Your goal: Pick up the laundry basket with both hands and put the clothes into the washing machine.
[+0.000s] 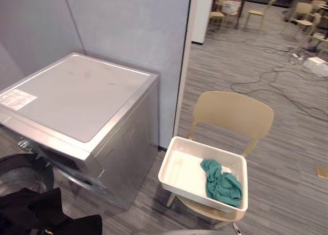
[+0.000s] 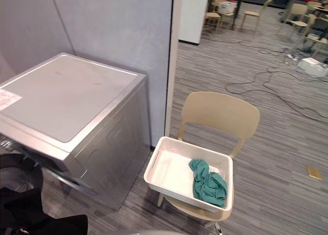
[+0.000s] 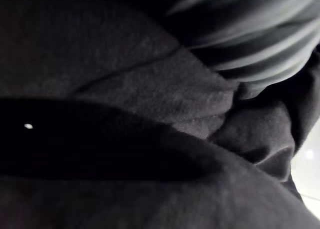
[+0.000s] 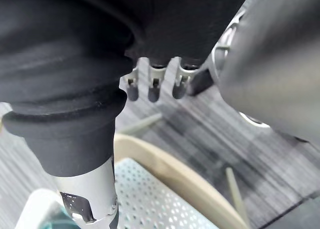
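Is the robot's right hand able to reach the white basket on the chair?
Probably yes. The right hand hangs just in front of the basket on the chair, and nothing shows between them.

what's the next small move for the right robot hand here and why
Probably lower the right robot hand toward the near rim of the white perforated plastic basket. The hand hangs open and empty just in front of it. The basket sits on the beige plastic chair, not yet gripped, with the crumpled teal cloth inside.
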Controlling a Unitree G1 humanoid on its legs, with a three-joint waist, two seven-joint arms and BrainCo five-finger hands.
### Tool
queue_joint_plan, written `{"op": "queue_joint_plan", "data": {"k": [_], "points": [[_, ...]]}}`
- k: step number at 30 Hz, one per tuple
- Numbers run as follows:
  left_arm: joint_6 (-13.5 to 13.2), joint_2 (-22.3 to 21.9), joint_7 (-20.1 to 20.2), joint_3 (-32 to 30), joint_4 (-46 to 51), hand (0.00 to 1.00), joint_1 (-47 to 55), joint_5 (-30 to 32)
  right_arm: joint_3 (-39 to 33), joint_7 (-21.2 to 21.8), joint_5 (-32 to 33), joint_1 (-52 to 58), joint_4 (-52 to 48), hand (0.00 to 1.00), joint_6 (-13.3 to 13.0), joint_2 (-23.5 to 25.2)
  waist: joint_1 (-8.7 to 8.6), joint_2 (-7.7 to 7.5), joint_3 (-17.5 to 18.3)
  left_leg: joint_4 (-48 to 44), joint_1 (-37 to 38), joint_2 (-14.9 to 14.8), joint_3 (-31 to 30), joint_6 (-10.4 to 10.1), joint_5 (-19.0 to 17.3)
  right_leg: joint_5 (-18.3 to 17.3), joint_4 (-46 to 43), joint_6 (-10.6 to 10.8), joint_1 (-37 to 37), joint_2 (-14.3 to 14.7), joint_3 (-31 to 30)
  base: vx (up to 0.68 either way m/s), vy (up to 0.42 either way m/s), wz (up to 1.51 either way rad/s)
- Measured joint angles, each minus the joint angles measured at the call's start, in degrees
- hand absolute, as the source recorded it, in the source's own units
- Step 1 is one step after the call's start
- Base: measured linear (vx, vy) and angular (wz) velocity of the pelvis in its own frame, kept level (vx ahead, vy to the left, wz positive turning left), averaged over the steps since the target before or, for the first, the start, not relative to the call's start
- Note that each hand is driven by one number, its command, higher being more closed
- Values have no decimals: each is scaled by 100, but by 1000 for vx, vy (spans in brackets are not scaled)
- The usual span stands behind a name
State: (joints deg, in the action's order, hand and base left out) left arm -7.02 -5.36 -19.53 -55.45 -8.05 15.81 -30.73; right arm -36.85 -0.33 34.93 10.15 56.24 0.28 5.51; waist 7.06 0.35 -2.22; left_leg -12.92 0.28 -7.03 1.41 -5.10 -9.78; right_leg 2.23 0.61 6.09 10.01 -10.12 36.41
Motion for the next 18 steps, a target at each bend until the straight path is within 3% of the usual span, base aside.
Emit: {"op": "queue_joint_plan", "data": {"k": [2, 5, 6, 8, 9, 11, 12, 13, 14, 15, 18], "points": [[11, -1, 77, 46, -1, 100, -8, -99, 97, -68, -25, -115, -35, 0, -45, -21, 7, 69, -36, -114, -222, 24, -383, -66, 47, -212, -293, -20, 1, -22, 393, -69, -48, 120], [17, 5, 188, 532, 1, 100, -167, -262, 365, -104, -46, -248, -186, 0, -200, -49, 16, 146, -121, 403, -520, 212, -993, -143, 459, -778, -1150, 32, -180, -463, 1324, -95, -36, 144], [17, 6, 201, 641, 2, 100, -196, -264, 370, -110, -84, -308, -212, 0, -206, -73, 15, 179, -163, 462, -572, 164, -828, -126, 457, -876, -1302, 25, -196, -557, 1500, -142, -45, 150], [15, 7, 214, 997, 9, 100, -155, -272, 485, -317, -136, -483, -237, 0, -240, -168, 38, 172, -283, 287, -683, -178, 311, 207, 467, -994, -1590, -36, -204, -907, 1887, -71, -6, 101], [16, 6, 217, 1067, 23, 100, -127, -270, 543, -336, -146, -538, -260, 0, -245, -217, 39, 227, -324, 76, -715, -257, 521, 213, 464, -984, -1632, -44, -207, -981, 1940, 28, 41, 59], [13, -13, 270, 1365, 213, 100, -80, -243, 617, -415, -168, -552, -285, 0, -250, -325, -11, 309, -375, -540, -769, -566, 1093, 221, 462, -853, -1773, 77, -86, -1256, 2217, 62, 117, 81], [0, -40, 340, 1818, 542, 100, -92, -243, 613, -552, -178, -473, -346, 0, -249, -326, -35, 322, -369, -823, -670, -961, 1613, 538, 680, -763, -1833, 217, 102, -1421, 2530, 78, 194, 103], [-10, -30, 363, 1996, 612, 100, -126, -266, 597, -596, -198, -451, -373, 0, -249, -326, -44, 336, -363, -799, -617, -1036, 1726, 571, 748, -717, -1866, 271, 176, -1473, 2652, 96, 290, 124], [-13, -14, 444, 2276, 660, 100, -247, -313, 494, -628, -252, -460, -353, 0, -235, -341, -121, 338, -361, -782, -616, -899, 1966, 527, 629, -521, -1850, 251, 267, -1541, 2883, 81, 288, 101], [-14, -2, 462, 2459, 704, 100, -354, -355, 396, -641, -309, -559, -322, 0, -229, -289, -177, 227, -396, -750, -695, -773, 2018, 511, 621, -289, -1804, 2, 308, -1623, 3049, 75, 306, 87], [-1, 18, 552, 2683, 797, 100, -430, -348, 336, -672, -349, -634, -284, 0, -216, -68, -170, 87, -383, -707, -825, -671, 1823, 323, 498, 241, -1657, -116, 302, -1597, 3139, 103, 332, 42]]}}
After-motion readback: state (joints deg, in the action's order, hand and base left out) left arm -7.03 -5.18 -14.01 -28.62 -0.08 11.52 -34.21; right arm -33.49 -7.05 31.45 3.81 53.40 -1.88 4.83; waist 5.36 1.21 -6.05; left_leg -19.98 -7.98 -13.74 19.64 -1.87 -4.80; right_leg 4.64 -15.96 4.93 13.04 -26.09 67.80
